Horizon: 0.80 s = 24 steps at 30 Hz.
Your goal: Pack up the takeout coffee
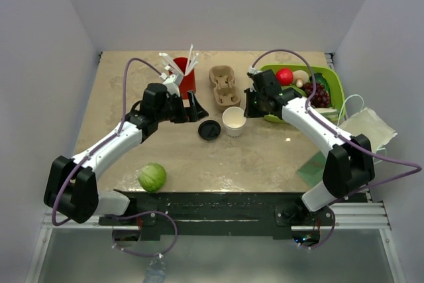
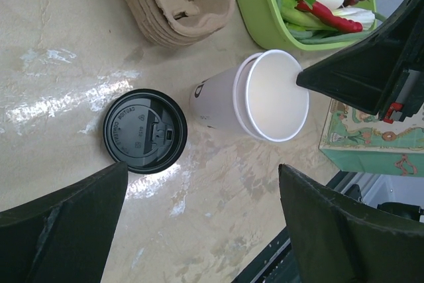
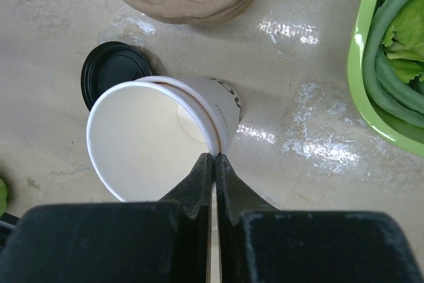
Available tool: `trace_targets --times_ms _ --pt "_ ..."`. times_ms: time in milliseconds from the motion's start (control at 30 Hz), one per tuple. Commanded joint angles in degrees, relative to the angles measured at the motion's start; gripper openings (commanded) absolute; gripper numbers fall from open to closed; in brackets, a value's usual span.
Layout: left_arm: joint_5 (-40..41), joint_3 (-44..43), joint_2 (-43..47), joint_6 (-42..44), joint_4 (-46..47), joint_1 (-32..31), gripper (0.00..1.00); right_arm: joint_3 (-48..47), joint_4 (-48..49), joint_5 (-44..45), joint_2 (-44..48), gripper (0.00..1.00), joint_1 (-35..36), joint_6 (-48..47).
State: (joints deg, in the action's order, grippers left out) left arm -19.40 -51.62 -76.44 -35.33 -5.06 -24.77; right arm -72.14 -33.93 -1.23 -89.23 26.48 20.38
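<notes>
No lidded cup shows. A lidless white paper cup stands mid-table, and its rim looks doubled in the right wrist view. A round black lid lies flat on the table just left of it and shows in both wrist views. My right gripper is shut, its fingertips pinching the cup's rim. My left gripper is open and empty, its fingers spread above bare table near the lid. The cup also shows in the left wrist view.
A stack of brown pulp cup carriers sits behind the cup. A red cup with white straws stands at the back left. A green basket of vegetables and fruit is at the back right. A green cabbage lies front left, and a white bag at the right edge.
</notes>
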Motion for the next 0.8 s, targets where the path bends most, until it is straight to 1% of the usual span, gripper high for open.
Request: trace_targets --times_ms 0,100,133,233,400,633,767 --pt "-2.92 -0.77 0.07 -0.26 4.00 -0.01 1.00 -2.22 0.89 -1.40 4.50 0.00 0.06 0.45" --pt "-3.80 -0.59 0.07 -0.70 4.09 -0.01 1.00 -2.66 0.62 -2.98 5.29 0.00 -0.02 0.19" --pt "-3.54 -0.59 0.07 -0.96 6.09 -0.01 1.00 -2.74 0.10 -3.51 5.38 0.00 0.06 0.27" --pt "-3.54 -0.68 0.16 -1.76 7.34 -0.10 0.99 -2.66 0.01 -3.60 5.56 0.00 -0.11 0.89" --pt "-6.88 -1.73 -0.98 -4.57 11.56 -1.59 1.00 -2.22 0.71 -6.32 5.03 0.00 -0.02 2.64" --pt "-6.35 -4.98 -6.25 -9.40 15.33 -5.46 1.00 -0.72 2.29 -6.50 5.30 0.00 -0.03 4.67" --pt "-6.97 -7.09 -9.51 -10.28 15.61 -7.04 1.00 -0.20 3.08 -7.29 5.56 0.00 -0.11 5.11"
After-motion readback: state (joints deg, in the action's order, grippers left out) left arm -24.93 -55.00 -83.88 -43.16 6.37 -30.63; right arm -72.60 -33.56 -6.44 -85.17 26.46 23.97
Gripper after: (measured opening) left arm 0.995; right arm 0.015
